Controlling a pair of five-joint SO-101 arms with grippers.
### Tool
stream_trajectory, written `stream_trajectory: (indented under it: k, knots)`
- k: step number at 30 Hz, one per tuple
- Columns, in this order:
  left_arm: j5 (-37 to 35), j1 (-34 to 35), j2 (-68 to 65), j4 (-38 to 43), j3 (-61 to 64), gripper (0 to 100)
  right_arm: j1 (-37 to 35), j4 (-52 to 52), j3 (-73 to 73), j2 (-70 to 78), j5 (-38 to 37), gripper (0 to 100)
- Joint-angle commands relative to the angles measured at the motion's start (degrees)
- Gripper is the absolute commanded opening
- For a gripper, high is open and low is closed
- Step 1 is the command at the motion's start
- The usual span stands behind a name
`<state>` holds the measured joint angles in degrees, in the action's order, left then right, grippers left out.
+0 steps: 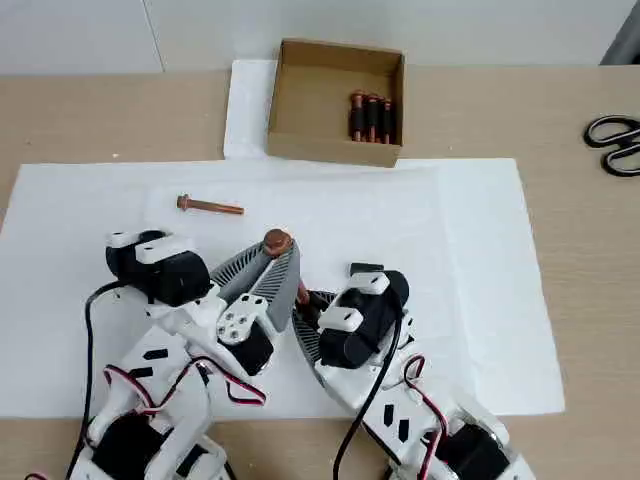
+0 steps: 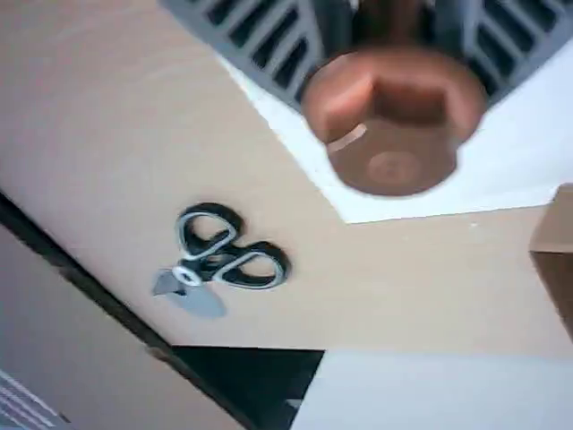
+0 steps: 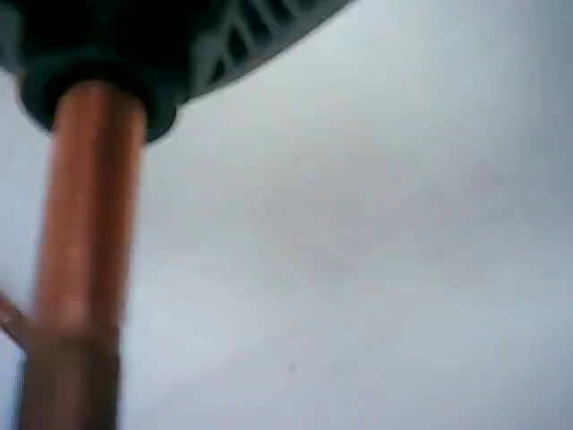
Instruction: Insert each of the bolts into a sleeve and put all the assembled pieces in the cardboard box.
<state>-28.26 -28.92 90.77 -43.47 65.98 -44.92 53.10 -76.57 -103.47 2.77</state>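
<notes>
Left tool clamped on a copper bolt above the white sheet, right tool gripping the black sleeve around its shaft, three assembled pieces in the cardboard box, spare bolt lying on the sheet

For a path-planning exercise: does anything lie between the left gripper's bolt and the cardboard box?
Nothing visible: only white paper lies between the held bolt and the cardboard box; a loose bolt lies off to the side.
</notes>
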Motion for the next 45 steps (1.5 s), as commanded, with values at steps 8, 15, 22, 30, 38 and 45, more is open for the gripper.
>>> stream_trajectory:
  k: [8,15,22,30,38,45]
  knots:
    - [0.3,1.1,0.2,-0.4,-2.1,1,0.0,-1.7,2.4,-0.5,-0.4,0.5]
    - [-2.7,-4.1,0.2,-0.4,-2.1,1,0.0,-1.7,2.4,-0.5,-0.5,0.5]
    - [-3.1,-4.1,0.2,-1.7,-1.0,1,0.0,-1.6,2.4,-0.5,-0.6,0.5]
    - [-3.1,-6.0,0.3,-6.0,-0.9,1,0.0,-1.8,2.4,-0.5,-0.7,0.5]
    - [-3.1,-11.5,0.3,-9.0,0.5,1,0.0,-1.8,2.4,-0.5,-0.7,0.5]
    - [-3.1,-14.1,0.4,-9.1,4.9,1,0.0,-1.8,2.4,-0.5,-0.7,0.5]
